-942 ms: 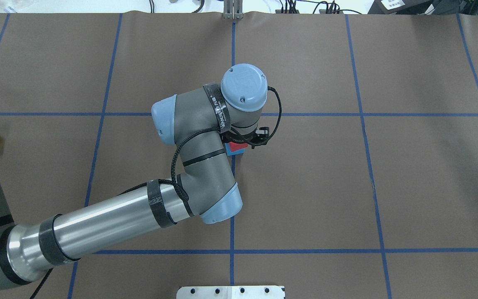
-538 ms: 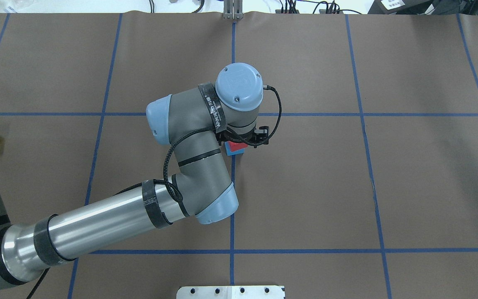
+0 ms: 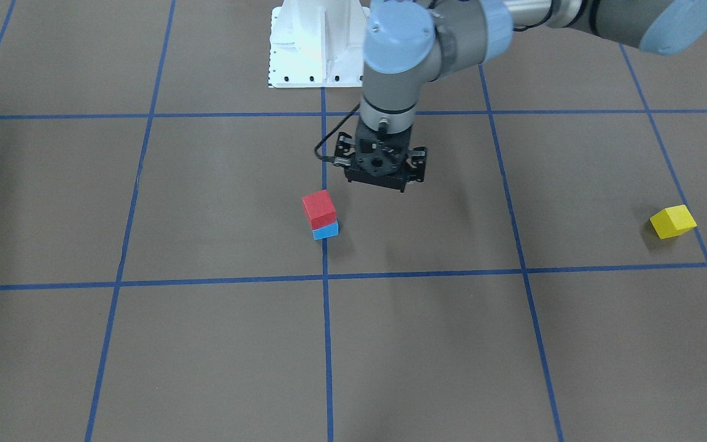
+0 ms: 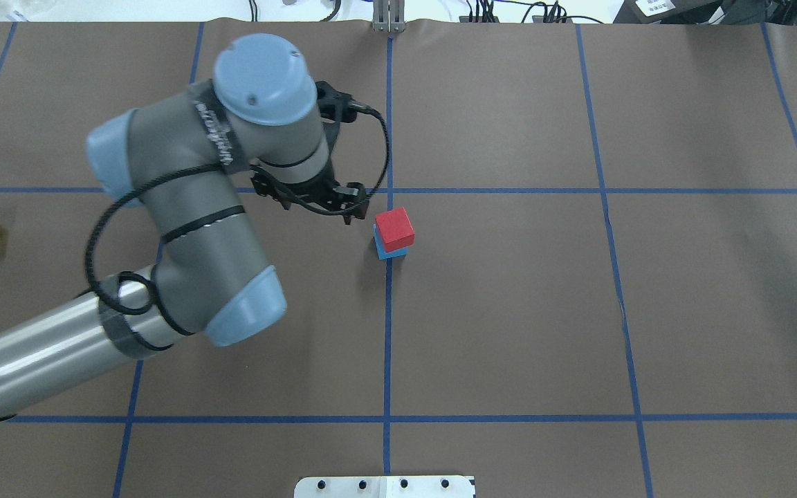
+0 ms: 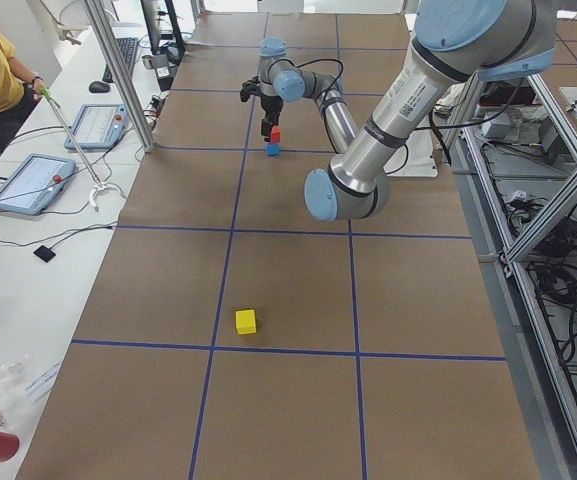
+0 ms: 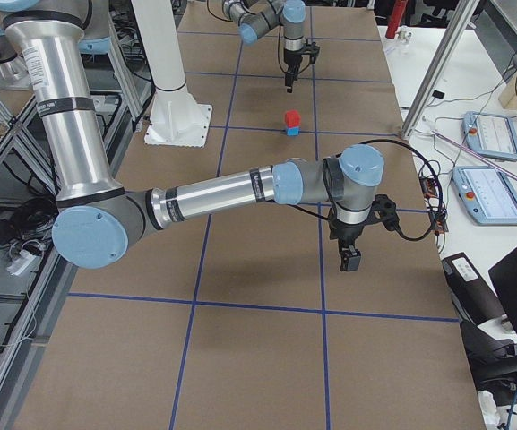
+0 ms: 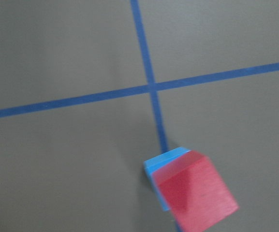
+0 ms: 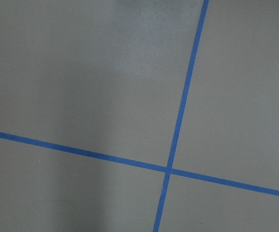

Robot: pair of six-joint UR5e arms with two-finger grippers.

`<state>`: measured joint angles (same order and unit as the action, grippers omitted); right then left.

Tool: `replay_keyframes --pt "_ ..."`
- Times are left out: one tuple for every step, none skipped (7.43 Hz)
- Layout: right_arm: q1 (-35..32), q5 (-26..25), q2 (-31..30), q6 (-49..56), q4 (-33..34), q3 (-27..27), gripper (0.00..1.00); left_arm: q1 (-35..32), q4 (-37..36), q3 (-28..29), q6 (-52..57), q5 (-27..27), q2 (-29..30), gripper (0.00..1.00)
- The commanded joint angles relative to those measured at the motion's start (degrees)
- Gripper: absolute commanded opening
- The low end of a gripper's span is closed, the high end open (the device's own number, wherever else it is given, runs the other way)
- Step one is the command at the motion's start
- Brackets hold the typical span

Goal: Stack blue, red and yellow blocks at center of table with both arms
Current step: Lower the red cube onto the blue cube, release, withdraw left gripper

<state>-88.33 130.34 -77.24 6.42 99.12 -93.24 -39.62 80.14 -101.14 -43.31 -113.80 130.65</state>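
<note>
Now the red block (image 4: 394, 229) sits on the blue block (image 4: 389, 253), slightly twisted against it, forming a stack on the surface (image 4: 509, 311). The left tool (image 3: 380, 182) hangs raised just beside this stack, on the robot's left, spread wide and empty. The yellow block (image 3: 672, 221) lies well apart from the stack, farther out on that same side. The right tool (image 6: 350, 260) is well apart from the stack on the opposite side; wide or narrow, I cannot tell. The yellow block is probably light, rigid and smooth, so grip two opposite flat faces squarely.
</note>
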Motion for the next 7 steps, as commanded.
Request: replay_keyframes --pt "0.00 0.00 0.07 0.00 -0.07 0.07 1.00 -10.95 -0.08 -9.84 18.10 -7.28 -15.53 1.00" --pt "0.00 0.00 -0.02 -0.09 0.02 0.42 1.00 -16.05 2.19 -10.30 20.87 -9.58 -21.69 1.00" --pt "0.00 0.09 -0.11 0.00 0.02 0.51 1.00 -19.84 5.95 -10.04 21.24 -9.60 -27.41 0.99" --pt "0.00 0.09 -2.02 -0.09 0.02 0.17 1.00 -23.01 11.38 -9.43 23.60 -9.60 -33.47 0.99" --pt "0.00 -0.35 -3.52 0.17 -0.07 -0.10 1.00 -24.53 15.09 -9.42 24.32 -9.60 -38.23 1.00" --pt "0.00 -0.35 -4.06 0.09 -0.07 -0.01 1.00 -25.24 16.26 -8.73 24.41 -9.69 -41.32 0.99" --pt "0.00 -0.18 -4.15 0.00 -0.07 -0.01 1.00 -26.55 18.80 -6.11 24.58 -9.69 -42.57 0.99"
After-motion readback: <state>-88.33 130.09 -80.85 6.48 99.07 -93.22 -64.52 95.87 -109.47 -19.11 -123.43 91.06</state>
